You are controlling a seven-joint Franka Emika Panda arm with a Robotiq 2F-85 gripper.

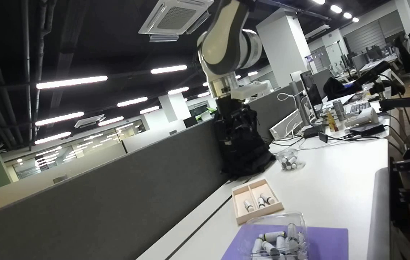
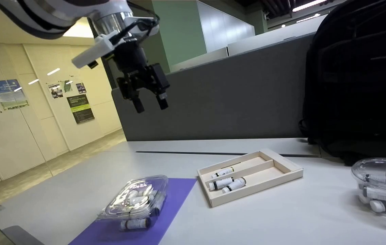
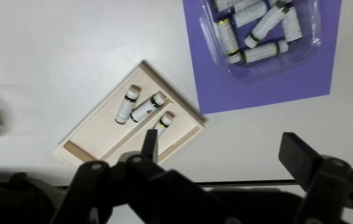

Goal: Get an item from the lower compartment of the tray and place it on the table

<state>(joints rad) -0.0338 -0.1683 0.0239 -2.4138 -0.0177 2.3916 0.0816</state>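
Observation:
The tan tray (image 3: 101, 130) lies on the white table (image 3: 70, 46), split by a divider into two long compartments. In the wrist view two white vials, one (image 3: 125, 107) leaning near the other (image 3: 148, 107), lie in the upper compartment. A single white vial with a yellow band (image 3: 165, 119) lies in the lower compartment, partly hidden by a finger. The tray also shows in both exterior views (image 1: 259, 214) (image 2: 257, 189). My gripper (image 2: 151, 103) is open and empty, well above the table. In the wrist view its fingers (image 3: 220, 138) stand wide apart.
A purple mat (image 2: 179, 190) bears a clear plastic box (image 2: 138, 199) of white vials. A clear round tub (image 2: 383, 190) of vials stands on the tray's other side. A black backpack (image 2: 359, 81) leans at the grey partition (image 2: 230, 105) behind the table.

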